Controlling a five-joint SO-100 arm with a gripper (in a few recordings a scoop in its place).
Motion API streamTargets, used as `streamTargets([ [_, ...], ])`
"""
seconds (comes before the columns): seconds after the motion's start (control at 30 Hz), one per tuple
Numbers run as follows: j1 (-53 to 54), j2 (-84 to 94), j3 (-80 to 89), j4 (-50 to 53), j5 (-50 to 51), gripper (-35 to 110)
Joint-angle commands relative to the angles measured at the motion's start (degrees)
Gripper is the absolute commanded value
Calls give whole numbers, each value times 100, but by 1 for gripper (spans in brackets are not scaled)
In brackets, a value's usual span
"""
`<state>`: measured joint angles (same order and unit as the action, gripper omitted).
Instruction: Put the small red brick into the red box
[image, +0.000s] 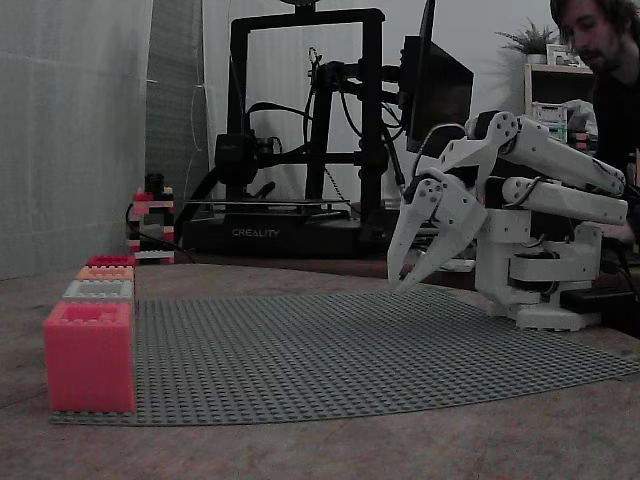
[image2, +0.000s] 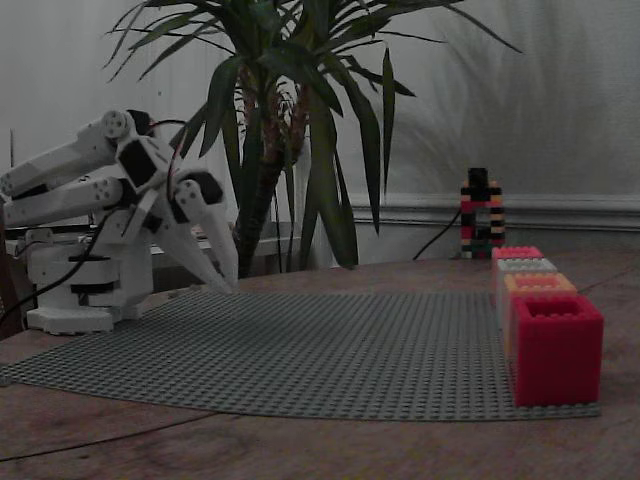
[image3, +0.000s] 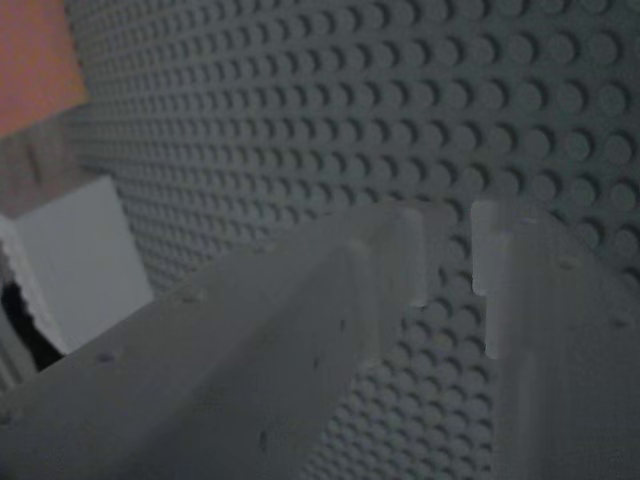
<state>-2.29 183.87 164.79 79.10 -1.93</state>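
The small red brick is out of view. The red box (image2: 555, 345) stands at the near right end of a row of boxes in a fixed view; seen from the other side, the red box (image: 110, 261) is the farthest in the row at the left. My white gripper (image: 399, 283) hangs tips-down just above the grey baseplate (image: 330, 340) close to the arm's base, far across the plate from the boxes. The gripper (image2: 232, 286) is shut on nothing, with only studs showing between the fingers.
In the row stand a coral-pink box (image: 88, 355), a grey-white box (image: 98, 289) and an orange box (image: 105, 272). A brick tower (image2: 480, 212) rises behind the row. A 3D printer (image: 300, 140), a potted plant (image2: 290, 120) and a person (image: 600, 60) are beyond the plate.
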Motion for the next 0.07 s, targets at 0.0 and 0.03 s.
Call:
streamTargets([
  [0.0,-79,62,-70,132,18,0],
  [0.03,-79,62,-70,132,18,0],
])
